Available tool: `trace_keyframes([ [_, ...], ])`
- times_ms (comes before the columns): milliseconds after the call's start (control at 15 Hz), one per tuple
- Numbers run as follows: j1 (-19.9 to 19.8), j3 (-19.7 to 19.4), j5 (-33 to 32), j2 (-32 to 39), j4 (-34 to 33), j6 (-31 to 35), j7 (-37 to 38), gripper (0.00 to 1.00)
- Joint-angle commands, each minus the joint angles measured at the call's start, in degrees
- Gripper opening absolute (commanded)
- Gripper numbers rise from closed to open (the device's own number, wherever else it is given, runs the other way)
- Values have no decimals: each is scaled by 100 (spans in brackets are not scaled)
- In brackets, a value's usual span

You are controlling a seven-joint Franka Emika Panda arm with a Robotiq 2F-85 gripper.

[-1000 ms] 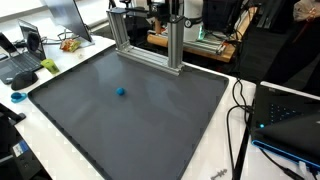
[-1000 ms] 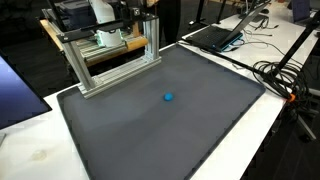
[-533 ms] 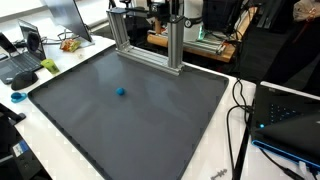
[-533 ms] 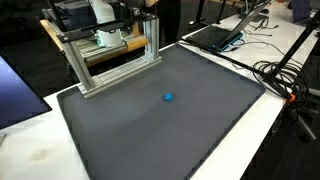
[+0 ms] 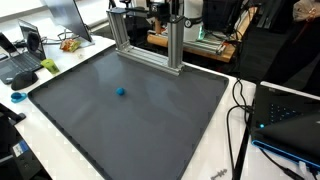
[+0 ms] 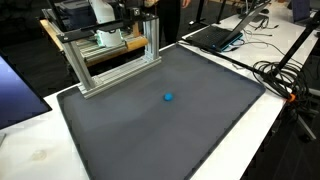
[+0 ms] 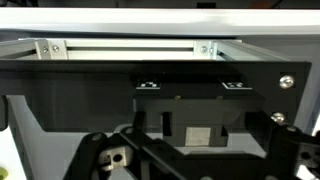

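Observation:
A small blue ball (image 5: 120,91) (image 6: 168,97) lies alone on a large dark grey mat (image 5: 150,130) (image 6: 170,135), seen in both exterior views. An aluminium frame (image 5: 150,45) (image 6: 110,60) stands at the mat's far edge, and the arm sits behind it, mostly hidden. In the wrist view my gripper (image 7: 192,158) is open, its dark fingers (image 7: 95,155) spread to the lower corners with nothing between them. It faces a black panel (image 7: 80,90) above an aluminium bar (image 7: 125,48). The ball is far from the gripper.
A laptop (image 5: 20,60) and a green object (image 5: 50,66) sit beside the mat in an exterior view. A black device (image 5: 290,115) and cables (image 5: 238,110) lie on the white table. Another laptop (image 6: 220,35) and a cable bundle (image 6: 280,75) border the mat.

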State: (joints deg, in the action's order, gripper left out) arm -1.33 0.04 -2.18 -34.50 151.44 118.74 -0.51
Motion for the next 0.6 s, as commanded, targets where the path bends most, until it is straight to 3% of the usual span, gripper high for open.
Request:
trace_keyframes([
  [0,6,-41,-127,-7,56,70,-141,95],
  [67,6,-40,-132,-5,49,63,-149,75],
  [200,28,-59,-98,6,44,49,-202,70],
  [400,40,-55,-87,23,34,44,-242,48],
  [533,41,-52,-98,39,29,57,-247,40],
])
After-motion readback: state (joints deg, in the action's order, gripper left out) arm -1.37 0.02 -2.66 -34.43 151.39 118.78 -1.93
